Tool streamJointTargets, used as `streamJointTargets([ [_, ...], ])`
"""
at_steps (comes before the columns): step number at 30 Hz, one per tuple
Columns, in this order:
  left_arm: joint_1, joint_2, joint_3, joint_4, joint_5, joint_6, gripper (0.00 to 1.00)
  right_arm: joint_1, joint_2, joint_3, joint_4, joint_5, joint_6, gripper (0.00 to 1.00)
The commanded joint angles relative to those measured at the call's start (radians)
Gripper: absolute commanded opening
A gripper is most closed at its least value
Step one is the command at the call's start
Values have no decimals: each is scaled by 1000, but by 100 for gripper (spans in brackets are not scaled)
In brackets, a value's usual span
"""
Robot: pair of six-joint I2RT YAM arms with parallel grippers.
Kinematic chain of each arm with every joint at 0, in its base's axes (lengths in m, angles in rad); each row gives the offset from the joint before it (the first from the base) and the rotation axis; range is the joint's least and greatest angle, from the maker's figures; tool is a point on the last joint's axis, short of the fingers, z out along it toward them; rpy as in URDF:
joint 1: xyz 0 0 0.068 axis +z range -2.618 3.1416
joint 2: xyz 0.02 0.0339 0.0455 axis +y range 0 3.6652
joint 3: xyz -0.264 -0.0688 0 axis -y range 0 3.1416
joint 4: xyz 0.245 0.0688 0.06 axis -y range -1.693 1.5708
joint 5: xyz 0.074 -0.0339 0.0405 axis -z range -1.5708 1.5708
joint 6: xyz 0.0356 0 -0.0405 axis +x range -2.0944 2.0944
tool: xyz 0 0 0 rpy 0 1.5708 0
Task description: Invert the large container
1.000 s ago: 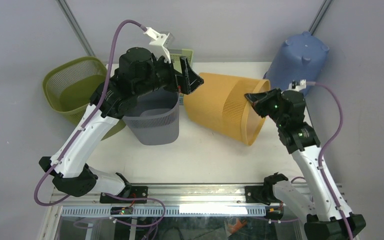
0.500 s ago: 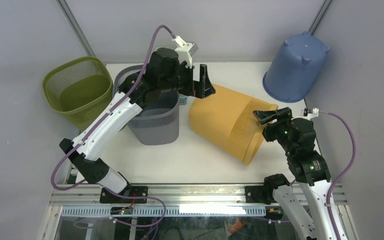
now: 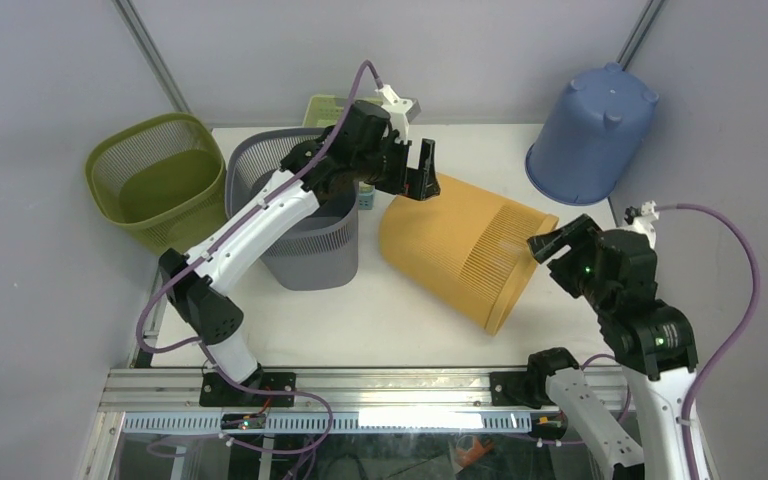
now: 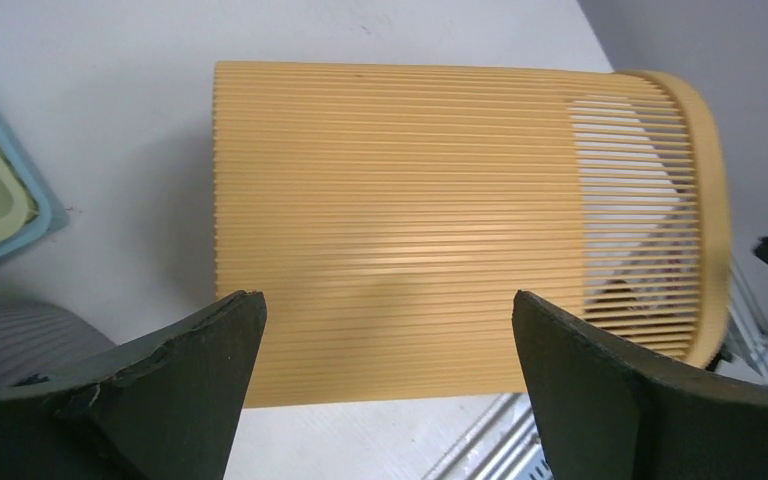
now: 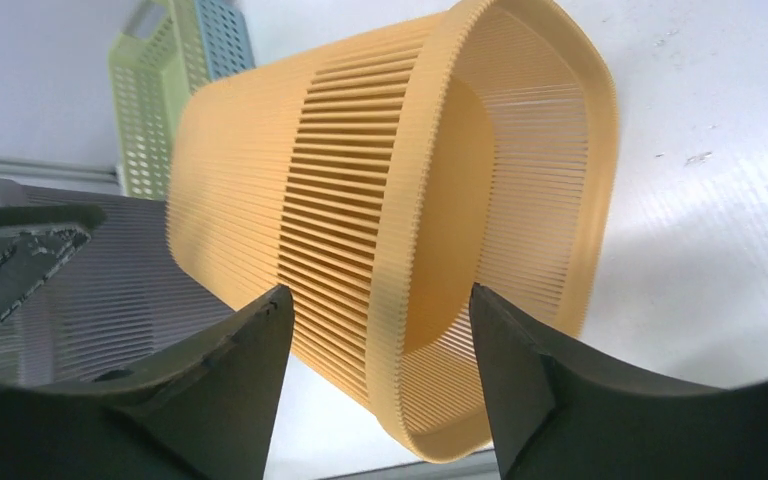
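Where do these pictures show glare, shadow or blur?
Left wrist view: a pale sheen crosses the orange slatted bin's ribs; the left gripper's fingers are dark, underlit shapes. Right wrist view: the bin is crisp, light showing through its slats. Top external view: a bright strip glares on the metal frame below the table; shadows are soft.

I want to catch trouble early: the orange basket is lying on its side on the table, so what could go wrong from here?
The orange basket lies loose on its side, with the left gripper and right gripper both open, so it may shift or roll toward the near edge of the table. Its wall is thin slats, so a pinch at the rim could slip. The left arm reaches over the grey basket and might knock it.
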Motion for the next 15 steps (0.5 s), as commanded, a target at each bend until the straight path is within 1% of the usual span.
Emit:
streamJointTargets([
  [1,0,45,59,23,-119,58,99,-4,103,81,-40,-23,-134,67],
  [3,0,69,66,18,-120,63,99,-4,148,98,-58,-29,-145,63],
  [7,-1,105,101,16,-67,60,99,-3,189,109,-65,-21,-165,56],
  [12,-4,152,113,21,-8,32,99,-4,188,97,-110,76,-189,55],
  [15,-40,182,139,21,-6,35,99,-2,176,89,-152,142,-202,54],
])
